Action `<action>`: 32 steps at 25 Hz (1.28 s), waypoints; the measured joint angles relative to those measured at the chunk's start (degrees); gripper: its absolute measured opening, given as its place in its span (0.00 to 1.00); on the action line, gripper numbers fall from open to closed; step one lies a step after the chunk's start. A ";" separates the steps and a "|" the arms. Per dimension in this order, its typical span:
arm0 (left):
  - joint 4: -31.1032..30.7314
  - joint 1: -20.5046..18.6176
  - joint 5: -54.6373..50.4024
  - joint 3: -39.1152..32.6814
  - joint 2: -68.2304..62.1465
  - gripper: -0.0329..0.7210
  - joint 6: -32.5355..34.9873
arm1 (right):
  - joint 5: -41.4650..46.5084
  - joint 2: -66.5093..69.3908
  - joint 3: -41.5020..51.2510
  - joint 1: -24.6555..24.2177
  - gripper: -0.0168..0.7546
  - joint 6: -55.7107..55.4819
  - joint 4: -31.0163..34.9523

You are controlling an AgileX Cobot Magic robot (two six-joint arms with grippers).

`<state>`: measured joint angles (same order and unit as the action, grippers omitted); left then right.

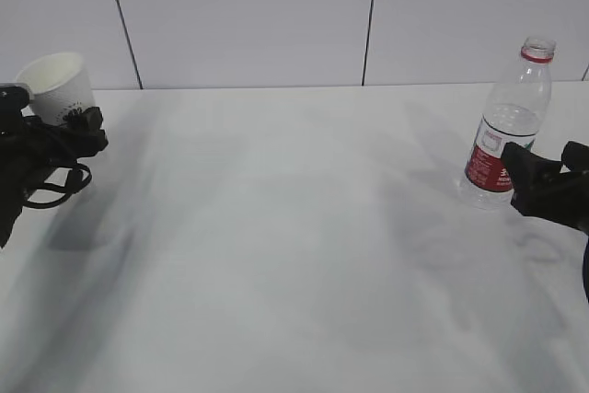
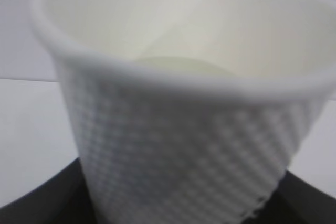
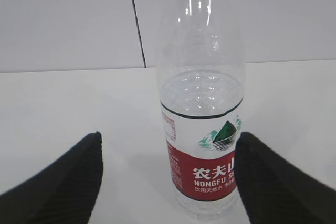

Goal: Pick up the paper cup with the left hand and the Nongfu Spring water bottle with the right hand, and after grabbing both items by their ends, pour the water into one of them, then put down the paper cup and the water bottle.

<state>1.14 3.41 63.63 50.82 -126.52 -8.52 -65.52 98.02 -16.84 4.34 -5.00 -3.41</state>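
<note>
At the far left, the white paper cup [image 1: 53, 83] is tilted, and my left gripper [image 1: 69, 124] is shut on its lower part. In the left wrist view the cup [image 2: 178, 129] fills the frame, with black fingers [image 2: 42, 198] on both sides of its base. The Nongfu Spring water bottle [image 1: 511, 131] stands upright on the table at the right. It is clear, with a red neck ring and a red-and-white label. My right gripper [image 3: 169, 140] is open in front of the bottle [image 3: 202, 103]. The right finger is close to the label and the left finger stands well apart. Water [image 3: 202, 90] reaches about the top of the label.
The white table [image 1: 294, 227] stretches between the two arms. A white panelled wall [image 1: 248, 16] with dark seams rises just behind the table's far edge. My left arm casts a shadow on the table at the left.
</note>
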 joint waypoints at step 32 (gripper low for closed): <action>-1.14 0.00 1.31 4.22 -7.96 0.86 0.13 | 0.00 0.00 0.00 0.00 0.78 -0.27 -0.45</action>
<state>0.00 3.41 64.94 55.04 -134.48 -8.39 -65.52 98.02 -16.84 4.34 -5.27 -3.86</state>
